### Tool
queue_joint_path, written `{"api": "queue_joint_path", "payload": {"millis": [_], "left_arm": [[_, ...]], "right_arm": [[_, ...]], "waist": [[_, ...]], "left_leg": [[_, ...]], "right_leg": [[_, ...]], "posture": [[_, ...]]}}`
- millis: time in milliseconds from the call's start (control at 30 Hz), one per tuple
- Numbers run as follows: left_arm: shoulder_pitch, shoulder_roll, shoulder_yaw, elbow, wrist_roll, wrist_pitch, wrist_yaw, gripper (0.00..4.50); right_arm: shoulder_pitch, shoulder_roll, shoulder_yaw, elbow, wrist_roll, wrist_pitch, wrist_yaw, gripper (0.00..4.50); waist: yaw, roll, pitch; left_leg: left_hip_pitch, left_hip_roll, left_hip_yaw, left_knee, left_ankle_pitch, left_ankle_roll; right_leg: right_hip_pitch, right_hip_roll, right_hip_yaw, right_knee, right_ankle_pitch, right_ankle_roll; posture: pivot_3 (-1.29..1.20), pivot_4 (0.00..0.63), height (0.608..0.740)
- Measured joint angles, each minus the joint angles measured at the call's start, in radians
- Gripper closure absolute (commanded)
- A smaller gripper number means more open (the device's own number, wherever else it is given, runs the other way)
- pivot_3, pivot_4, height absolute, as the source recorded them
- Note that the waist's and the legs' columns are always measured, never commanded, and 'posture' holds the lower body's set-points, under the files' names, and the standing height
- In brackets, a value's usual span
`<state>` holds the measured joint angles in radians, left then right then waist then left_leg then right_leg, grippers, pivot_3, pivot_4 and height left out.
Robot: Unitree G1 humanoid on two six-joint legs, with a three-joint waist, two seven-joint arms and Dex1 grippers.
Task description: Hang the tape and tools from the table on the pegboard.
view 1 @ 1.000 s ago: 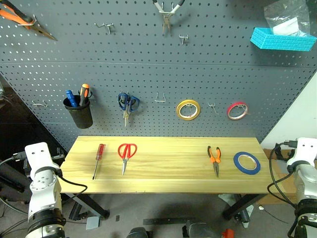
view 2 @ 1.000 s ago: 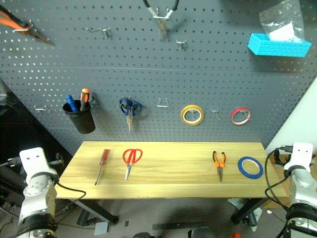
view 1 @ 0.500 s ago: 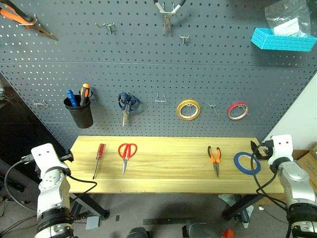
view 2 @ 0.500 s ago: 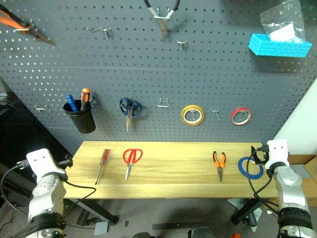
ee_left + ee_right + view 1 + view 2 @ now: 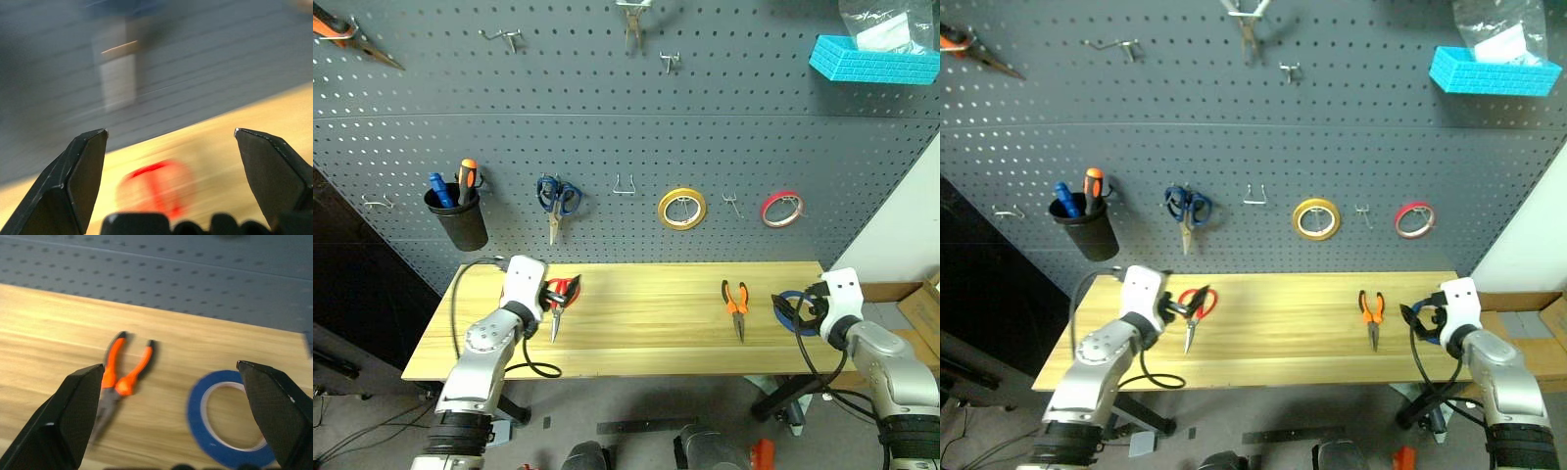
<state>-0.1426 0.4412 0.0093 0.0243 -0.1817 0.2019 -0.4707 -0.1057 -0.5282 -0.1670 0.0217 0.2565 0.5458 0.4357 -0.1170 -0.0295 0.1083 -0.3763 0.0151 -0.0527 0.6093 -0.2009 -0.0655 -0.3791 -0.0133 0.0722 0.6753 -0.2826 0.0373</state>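
Right wrist view shows most of the blue tape (image 5: 229,418) beside orange-handled pliers (image 5: 119,382).

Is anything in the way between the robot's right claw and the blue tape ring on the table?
No. The right gripper is open, and the flat blue tape roll lies on bare yellowish wood table just ahead of it. The orange-and-black pliers lie off to one side, apart from the tape.

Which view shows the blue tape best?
The right wrist view: the blue tape lies flat on the table, ring and hole plain. In the head views the right gripper covers most of it.
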Motion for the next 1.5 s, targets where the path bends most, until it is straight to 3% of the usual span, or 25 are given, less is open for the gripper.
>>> {"api": "queue_joint_path", "payload": {"millis": [167,333,700,867,1133,1233,1500], "left_arm": [[-0.029,0.068,-0.141,-0.117,-0.058,0.034,-0.274,0.05],[-0.09,0.101,-0.194,-0.145,-0.058,0.063,-0.388,0.05],[-0.147,0.101,-0.239,-0.197,-0.051,0.083,-0.422,0.05],[-0.145,0.117,-0.236,-0.212,-0.052,0.094,-0.435,0.05],[-0.135,0.153,-0.192,-0.213,-0.055,0.099,-0.438,0.05],[-0.123,0.158,-0.188,-0.213,-0.055,0.099,-0.44,0.0],[-0.117,0.172,-0.161,-0.218,-0.061,0.102,-0.452,0.0]], "right_arm": [[-0.077,0.0,0.077,0.09,-0.042,0.08,-0.002,0.0],[-0.187,-0.005,0.09,0.293,-0.083,0.068,-0.001,0.0],[-0.539,-0.005,0.118,0.956,-0.191,-0.147,0.01,0.0],[-0.606,-0.004,0.12,1.13,-0.211,-0.199,0.023,0.0],[-0.646,-0.009,0.121,1.223,-0.251,-0.235,0.048,0.0],[-0.651,-0.01,0.121,1.232,-0.266,-0.233,0.063,0.61],[-0.654,-0.007,0.107,1.238,-0.271,-0.19,0.088,3.31]], "waist": [[0.001,0.002,0.028],[0.002,0.002,0.052],[0.004,-0.002,0.088],[0.008,-0.002,0.105],[0.013,-0.007,0.123],[0.018,-0.008,0.124],[0.034,-0.01,0.125]], "left_leg": [[-0.007,-0.001,0.0,0.001,0.0,0.001],[-0.009,-0.001,0.0,0.001,-0.001,0.003],[-0.014,-0.001,0.001,0.001,-0.003,0.005],[-0.015,-0.001,0.0,0.001,-0.003,0.005],[-0.015,-0.001,-0.001,0.001,-0.003,0.005],[-0.015,-0.001,-0.001,0.001,-0.003,0.005],[-0.015,-0.001,-0.001,0.002,-0.003,0.005]], "right_leg": [[-0.005,0.0,0.0,-0.001,0.003,0.005],[-0.008,0.0,0.0,-0.001,0.004,0.007],[-0.01,-0.001,0.0,-0.003,0.004,0.008],[-0.01,-0.001,0.0,-0.004,0.004,0.008],[-0.01,-0.002,-0.001,-0.004,0.004,0.008],[-0.01,-0.002,-0.001,-0.004,0.004,0.008],[-0.01,-0.002,-0.001,-0.005,0.004,0.008]], "posture": [[-0.14,0.155,0.74],[-0.11,0.166,0.74],[-0.05,0.209,0.74],[-0.03,0.226,0.74],[-0.01,0.24,0.74],[0.0,0.242,0.74],[0.0,0.245,0.74]]}}
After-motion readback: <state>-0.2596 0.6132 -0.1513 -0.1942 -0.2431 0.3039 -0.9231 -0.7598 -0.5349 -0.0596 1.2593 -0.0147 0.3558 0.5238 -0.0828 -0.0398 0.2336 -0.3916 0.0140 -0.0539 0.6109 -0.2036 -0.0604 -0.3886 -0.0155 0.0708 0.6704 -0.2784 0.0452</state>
